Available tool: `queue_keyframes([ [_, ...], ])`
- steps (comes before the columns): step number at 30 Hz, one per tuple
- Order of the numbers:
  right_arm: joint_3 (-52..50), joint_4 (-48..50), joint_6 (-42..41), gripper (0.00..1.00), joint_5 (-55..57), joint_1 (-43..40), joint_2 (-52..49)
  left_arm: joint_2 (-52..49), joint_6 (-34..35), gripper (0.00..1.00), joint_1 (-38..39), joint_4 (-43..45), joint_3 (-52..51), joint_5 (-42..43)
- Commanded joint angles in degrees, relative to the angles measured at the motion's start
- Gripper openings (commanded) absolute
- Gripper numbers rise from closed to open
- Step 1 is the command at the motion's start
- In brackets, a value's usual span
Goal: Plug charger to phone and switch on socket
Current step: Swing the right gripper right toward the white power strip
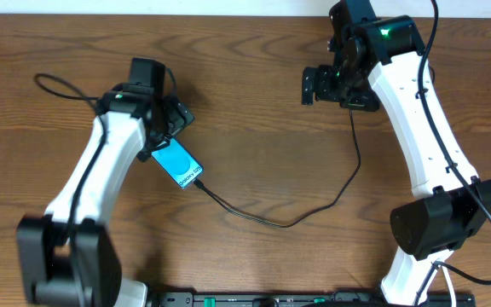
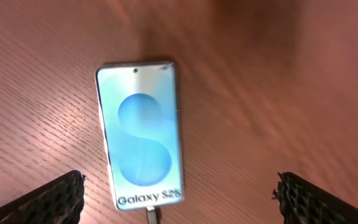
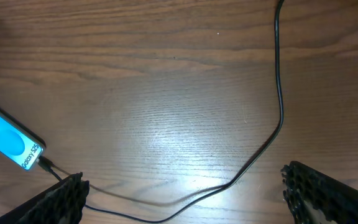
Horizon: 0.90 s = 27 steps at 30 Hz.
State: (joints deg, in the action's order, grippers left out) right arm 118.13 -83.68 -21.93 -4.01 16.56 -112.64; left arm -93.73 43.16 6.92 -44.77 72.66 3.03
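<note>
- Left end effector (image 2: 180, 183): it hangs directly over the phone with its fingers spread wide. It grips nothing and touches nothing. One finger shows at each lower corner of the left wrist view, with the handset lying between them.
- Phone (image 1: 177, 165): it lies flat on the bench (image 1: 245, 51), screen up and lit cyan, left of centre and angled diagonally. Its bottom edge points toward the middle of the bench, which gives the lead a free run out from the port.
- Plug tip (image 3: 45, 165): it sits at the phone's bottom edge and appears seated in the port. On that evidence, I judge the plugging step complete.
- Charger (image 1: 280, 223): its black cable runs from the phone in a slack curve across the centre of the bench. It then climbs toward the right arm and passes beneath the wrist there. The slack means nothing is pulling on the phone.
- Right end effector (image 3: 182, 174): its fingers stand fully apart and it holds nothing. It is raised above the bare bench with the cable loop lying below it.
- Socket: not visible in any view. If it is on the bench, the right arm hides it, so I cannot report the state of its switch. I judge the switching step to be outstanding.
</note>
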Motion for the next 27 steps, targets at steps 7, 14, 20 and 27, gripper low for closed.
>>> queue_keyframes([
  [7,1.07,-0.76,-1.38,0.99,0.66,-2.25,1.42,17.03,-3.13,0.98,0.02,-2.75,1.64,-0.74],
  [14,1.07,-2.05,-1.60,0.99,-2.67,-8.57,2.16,25.14,-4.61,0.98,0.02,-4.09,1.62,-1.40],
  [20,1.07,-2.80,-0.28,0.99,-5.57,-13.62,4.15,27.43,-4.59,0.98,0.02,-5.75,1.62,-2.45],
  [27,1.07,-3.76,0.50,0.99,-5.14,-18.21,9.55,27.54,-4.59,0.98,0.02,-6.80,1.62,-2.45],
])
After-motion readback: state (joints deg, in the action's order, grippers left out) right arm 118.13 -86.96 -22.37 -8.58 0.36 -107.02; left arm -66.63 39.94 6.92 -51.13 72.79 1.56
